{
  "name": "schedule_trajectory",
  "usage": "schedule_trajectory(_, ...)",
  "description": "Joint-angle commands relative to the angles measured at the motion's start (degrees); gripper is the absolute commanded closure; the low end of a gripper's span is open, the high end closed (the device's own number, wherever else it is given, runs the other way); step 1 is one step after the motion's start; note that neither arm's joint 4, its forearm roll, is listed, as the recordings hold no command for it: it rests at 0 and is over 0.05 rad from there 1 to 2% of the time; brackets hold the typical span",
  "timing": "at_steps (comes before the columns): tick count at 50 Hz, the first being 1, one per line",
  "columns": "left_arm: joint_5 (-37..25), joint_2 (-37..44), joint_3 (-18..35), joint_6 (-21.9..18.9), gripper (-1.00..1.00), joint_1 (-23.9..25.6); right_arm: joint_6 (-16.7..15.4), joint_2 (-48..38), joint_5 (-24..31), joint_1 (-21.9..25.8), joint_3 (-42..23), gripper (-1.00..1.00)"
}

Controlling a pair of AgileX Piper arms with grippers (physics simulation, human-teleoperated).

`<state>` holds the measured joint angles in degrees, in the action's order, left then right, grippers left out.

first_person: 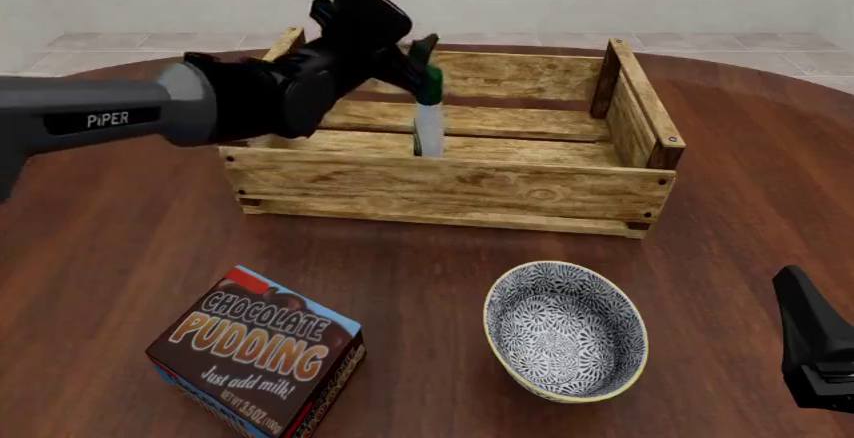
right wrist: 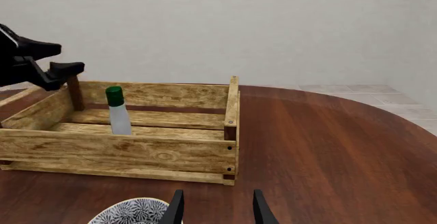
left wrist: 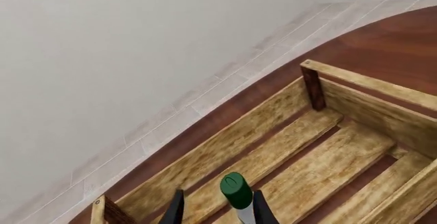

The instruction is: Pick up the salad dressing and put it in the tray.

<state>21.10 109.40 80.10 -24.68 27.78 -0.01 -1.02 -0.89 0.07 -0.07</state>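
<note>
The salad dressing (first_person: 427, 123), a slim whitish bottle with a green cap, stands upright inside the tray (first_person: 454, 186), a large light-wood slatted crate. My left gripper (first_person: 418, 58) is open, just above the bottle at the cap. In the left wrist view the green cap (left wrist: 236, 189) lies between the spread fingers (left wrist: 177, 209), close to one of them. In the right wrist view the bottle (right wrist: 118, 114) stands free in the tray (right wrist: 136, 152), with the left gripper (right wrist: 63, 70) up beside it. My right gripper (right wrist: 217, 209) is open and empty, low near the table's front right (first_person: 814, 358).
A brown chocolate pudding box (first_person: 256, 353) lies at the front left. A grey patterned bowl (first_person: 567, 330) sits in front of the tray, and its rim shows in the right wrist view (right wrist: 133, 211). The table is dark round wood.
</note>
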Motion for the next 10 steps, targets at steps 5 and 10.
schedule_trajectory(5,5.16,-13.24,-13.45,0.96,-1.00,0.32,0.00,-0.02,-0.01,-0.01,0.00,-1.00)
schedule_trajectory(10,6.76,-17.40,-18.07,0.69,-1.00,-0.16,0.00,0.00,0.00,0.01,0.00,-1.00)
